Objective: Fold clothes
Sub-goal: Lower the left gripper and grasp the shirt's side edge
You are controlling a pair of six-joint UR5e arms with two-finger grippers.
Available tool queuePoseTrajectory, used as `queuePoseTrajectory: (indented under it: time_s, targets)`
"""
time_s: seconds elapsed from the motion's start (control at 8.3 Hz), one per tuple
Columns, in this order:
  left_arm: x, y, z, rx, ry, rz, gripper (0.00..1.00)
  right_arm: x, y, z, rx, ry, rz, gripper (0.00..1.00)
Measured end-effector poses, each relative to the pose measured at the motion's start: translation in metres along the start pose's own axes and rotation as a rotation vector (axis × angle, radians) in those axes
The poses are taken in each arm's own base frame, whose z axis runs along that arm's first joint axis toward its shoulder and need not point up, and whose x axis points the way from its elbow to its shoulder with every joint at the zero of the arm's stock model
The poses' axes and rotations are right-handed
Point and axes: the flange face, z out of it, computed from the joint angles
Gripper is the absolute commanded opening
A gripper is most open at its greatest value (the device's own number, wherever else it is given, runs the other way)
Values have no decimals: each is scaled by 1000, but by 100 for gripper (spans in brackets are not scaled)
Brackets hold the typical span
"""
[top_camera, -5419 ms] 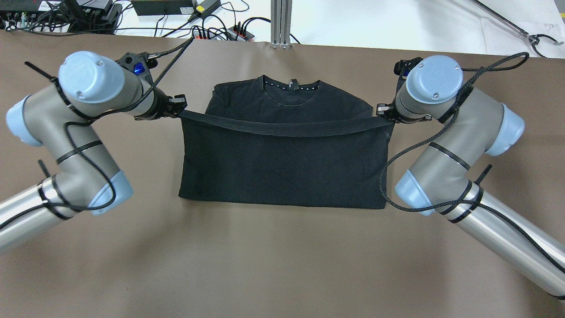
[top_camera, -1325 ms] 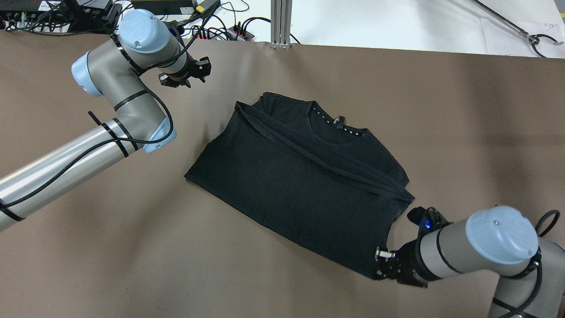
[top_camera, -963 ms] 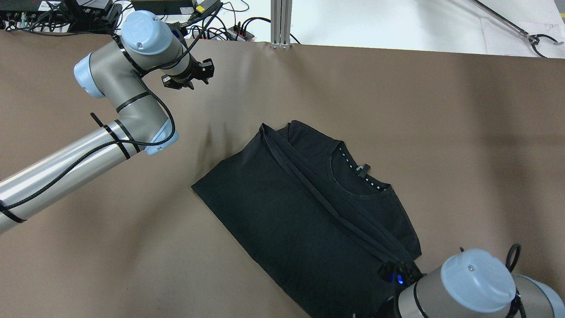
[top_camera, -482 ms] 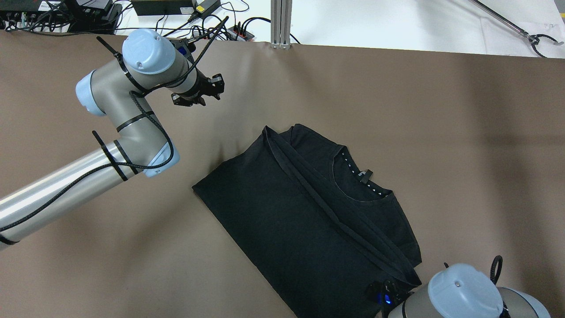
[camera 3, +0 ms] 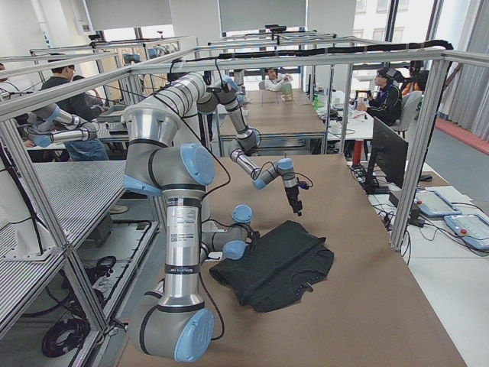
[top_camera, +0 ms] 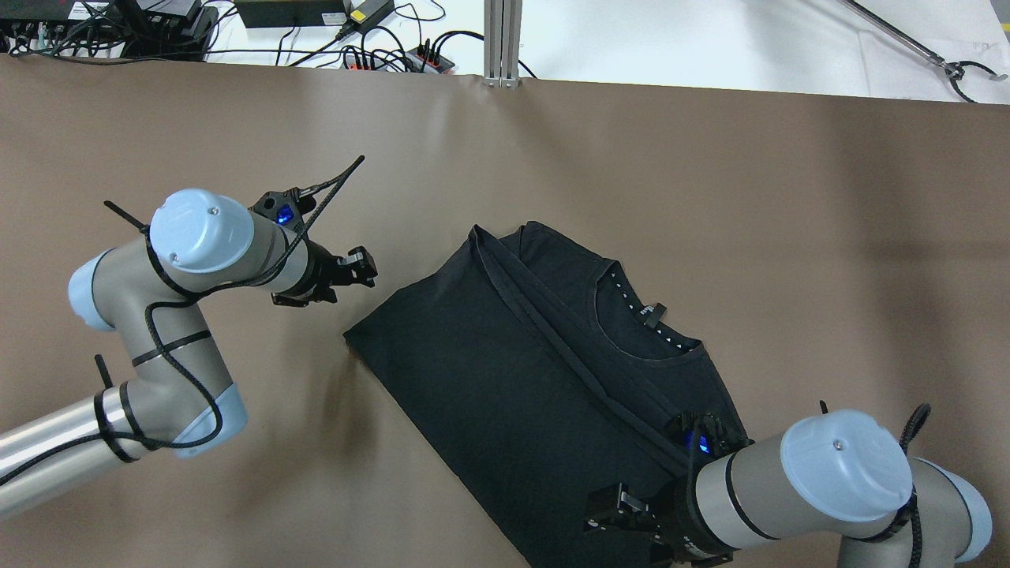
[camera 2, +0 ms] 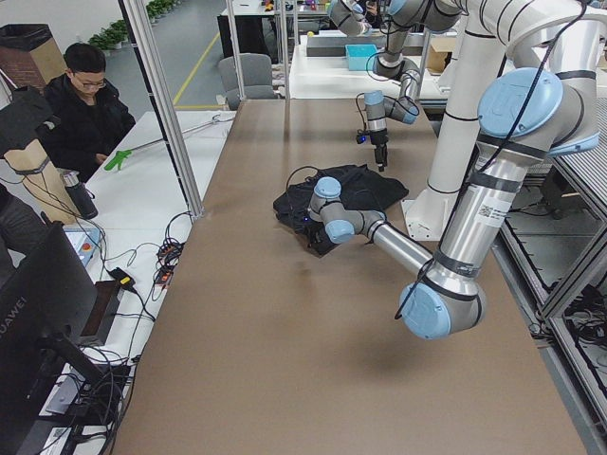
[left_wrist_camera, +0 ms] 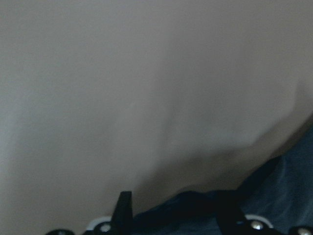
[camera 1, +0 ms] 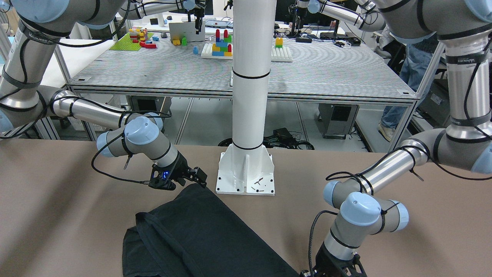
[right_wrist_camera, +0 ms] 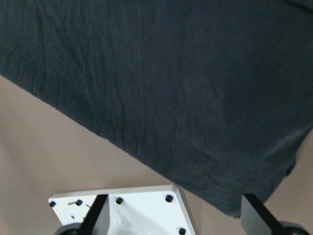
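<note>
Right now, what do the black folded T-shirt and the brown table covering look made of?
Black folded T-shirt: soft knit fabric, likely cotton jersey, matte; fine creases show in the right wrist view.
Brown table covering: thin matte sheet, perhaps paper or vinyl; shallow ripples show on its surface.

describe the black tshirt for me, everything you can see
The black t-shirt, soft knit, is folded over, its hem strip crossing it diagonally, round collar with a small label exposed. It lies flat, skewed, on the brown table. The open right hand sits over its near corner; the open left hand is beside its left edge, not gripping it.
</note>
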Motion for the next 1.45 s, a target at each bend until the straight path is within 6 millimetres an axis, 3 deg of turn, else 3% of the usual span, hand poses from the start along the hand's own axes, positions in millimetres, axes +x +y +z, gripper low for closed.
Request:
queuePoseTrajectory:
  time_s: [0.36, 0.84, 1.45]
  targets:
    - [-35, 31, 22, -44, -49, 1, 68, -4, -14, 3, 88, -10, 6, 95]
    - [-34, 36, 32, -53, -59, -8, 64, -5, -22, -2, 110, -15, 14, 95]
    - [-24, 45, 36, -63, -55, -39, 34, -4, -25, -2, 116, -14, 17, 95]
